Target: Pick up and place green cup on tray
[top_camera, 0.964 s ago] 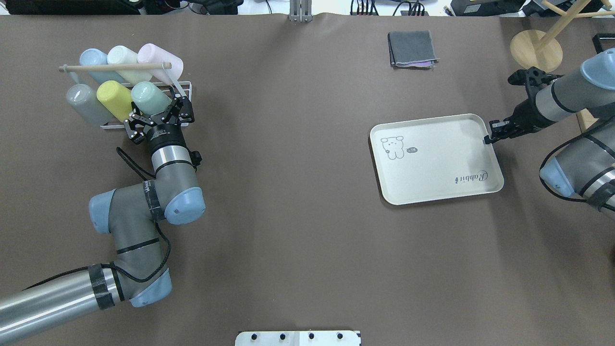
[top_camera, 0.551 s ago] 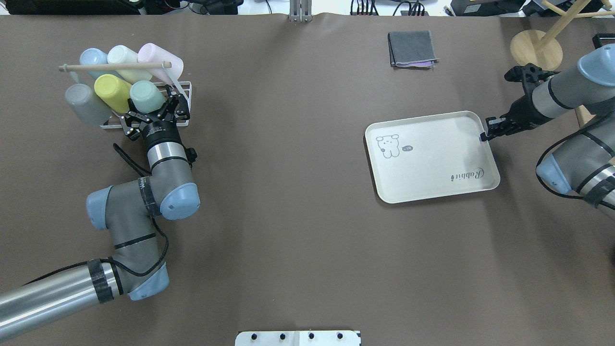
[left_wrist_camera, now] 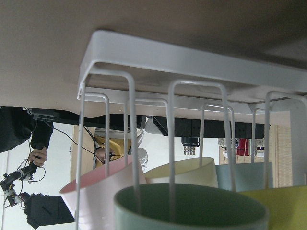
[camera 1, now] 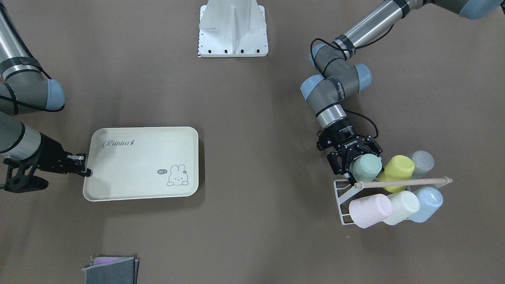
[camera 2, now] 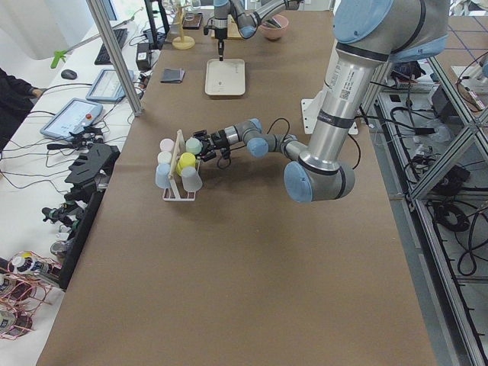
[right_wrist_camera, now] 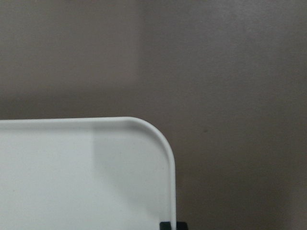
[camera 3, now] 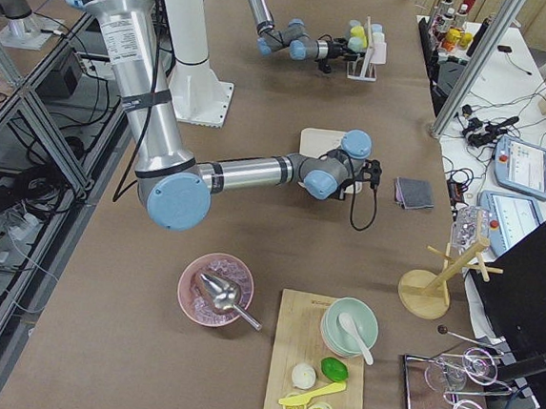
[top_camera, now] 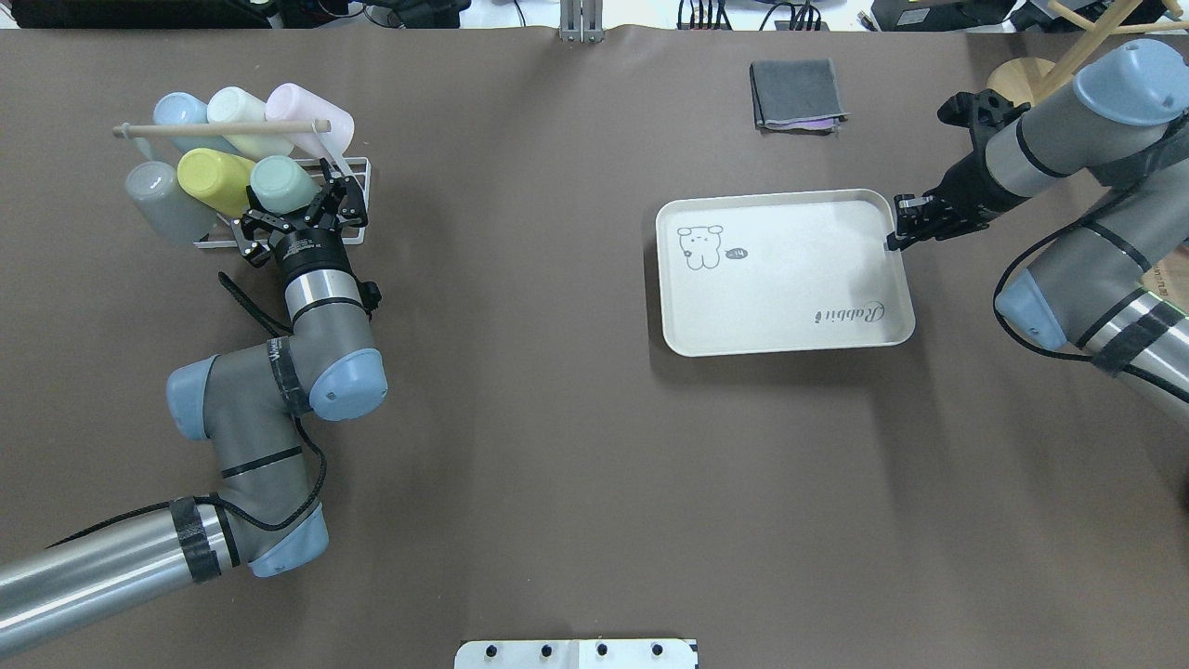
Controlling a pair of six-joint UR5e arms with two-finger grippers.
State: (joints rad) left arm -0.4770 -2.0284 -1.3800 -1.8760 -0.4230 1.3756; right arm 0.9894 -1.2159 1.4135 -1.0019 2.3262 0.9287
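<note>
A: Where is the green cup (top_camera: 281, 183)?

B: On the white wire rack (left_wrist_camera: 192, 55), out on the robot's left side of the table (top_camera: 557, 418). It hangs tilted, mouth-down over the prongs. It is in the row nearer the robot, at the end towards the table's middle.

A: What is next to it?

B: The yellow-green cup (top_camera: 212, 177) is just beside it, and the grey cup (top_camera: 160, 200) is beyond that. The far row holds the blue cup (top_camera: 176, 113), the cream cup (top_camera: 237, 111) and the pink cup (top_camera: 311, 116). A wooden rod (camera 1: 402, 182) runs across above the cups.

A: And the left pincer (top_camera: 299, 197)?

B: It is right at the green cup. Its fingers are spread apart, one on either side of the cup's closed end. I cannot tell whether they press on the plastic.

A: The other arm?

B: The right pincer (top_camera: 895, 240) has its fingers together, clamped on the rim of the tray (top_camera: 790, 279). It grips the short side just by the far corner. The right wrist view shows that rounded corner, with a dark fingertip at the bottom edge.

A: Where is the tray?

B: Held up off the table by the right pincer, in the robot's right half, well apart from the rack and the green cup. Its bunny drawing is at the end towards the rack, and the "Rabbit" script is by the corner nearer the robot. A folded grey cloth (top_camera: 797, 93) lies beyond the tray, near the table's far edge.
</note>
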